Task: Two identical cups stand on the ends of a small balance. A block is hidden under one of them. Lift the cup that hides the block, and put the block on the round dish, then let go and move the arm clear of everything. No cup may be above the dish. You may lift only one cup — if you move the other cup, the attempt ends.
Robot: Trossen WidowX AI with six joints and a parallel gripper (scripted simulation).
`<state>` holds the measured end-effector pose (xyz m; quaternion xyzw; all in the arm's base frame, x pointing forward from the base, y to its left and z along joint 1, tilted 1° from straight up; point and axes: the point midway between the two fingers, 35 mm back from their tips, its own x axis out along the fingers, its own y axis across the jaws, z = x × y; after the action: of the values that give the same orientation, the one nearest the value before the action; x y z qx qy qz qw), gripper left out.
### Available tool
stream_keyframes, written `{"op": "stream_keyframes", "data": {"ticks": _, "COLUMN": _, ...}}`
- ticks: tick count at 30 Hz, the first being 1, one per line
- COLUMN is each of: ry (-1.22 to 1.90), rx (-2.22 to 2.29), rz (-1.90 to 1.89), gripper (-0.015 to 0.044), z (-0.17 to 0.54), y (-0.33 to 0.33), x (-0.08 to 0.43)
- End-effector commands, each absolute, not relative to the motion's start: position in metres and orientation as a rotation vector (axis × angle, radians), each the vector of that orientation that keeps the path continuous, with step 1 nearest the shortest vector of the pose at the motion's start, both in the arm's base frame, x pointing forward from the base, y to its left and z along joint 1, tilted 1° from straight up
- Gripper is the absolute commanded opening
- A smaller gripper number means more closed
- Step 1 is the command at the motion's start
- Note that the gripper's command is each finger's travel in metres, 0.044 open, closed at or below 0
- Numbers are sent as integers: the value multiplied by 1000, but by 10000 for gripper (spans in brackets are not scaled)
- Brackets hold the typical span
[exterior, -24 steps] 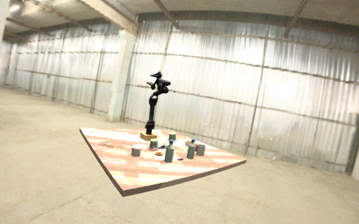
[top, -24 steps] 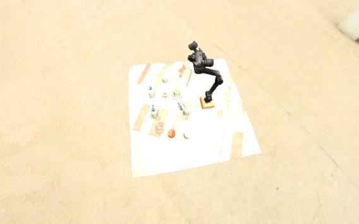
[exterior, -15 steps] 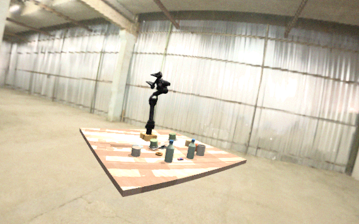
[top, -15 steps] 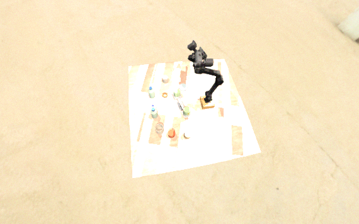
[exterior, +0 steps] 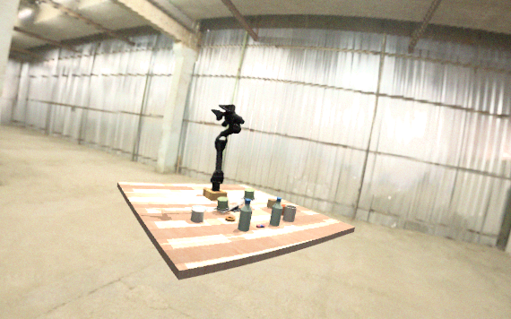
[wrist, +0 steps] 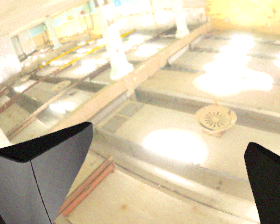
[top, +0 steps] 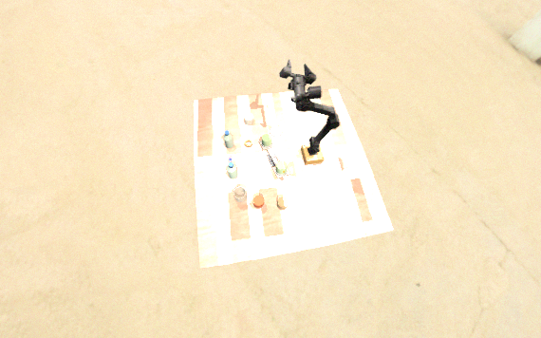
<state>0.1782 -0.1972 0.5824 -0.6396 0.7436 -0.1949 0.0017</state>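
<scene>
Overhead, claw (top: 297, 70) spread wide, holding nothing; both green cups (top: 266, 140) upright on balance (top: 272, 159).

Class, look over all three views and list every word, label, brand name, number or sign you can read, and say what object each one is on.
No readable text appears in any view.
The two blue-capped bottles: any label is too small and blurred to read.
The green cups and grey cans: no visible print.
The arm and its open gripper: plain black, no markings visible.
The corrugated wall: no signs.
</scene>
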Motion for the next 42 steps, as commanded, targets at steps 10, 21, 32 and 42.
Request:
{"op": "stream_keyframes", "data": {"ticks": 10, "ry": 2638, "rx": -2324, "rz": -235, "gripper": 440, "z": 590, "y": -199, "x": 186}}
{"op": "stream_keyframes", "data": {"ticks": 21, "ry": 2836, "rx": -2568, "rz": 146, "gripper": 440, "z": 588, "y": -200, "x": 198}}
{"op": "stream_keyframes", "data": {"ticks": 32, "ry": 2977, "rx": -2797, "rz": 616, "gripper": 440, "z": 578, "y": -200, "x": 214}}
{"op": "stream_keyframes", "data": {"ticks": 42, "ry": 3033, "rx": -2983, "rz": 1164, "gripper": 440, "z": 561, "y": -199, "x": 228}}
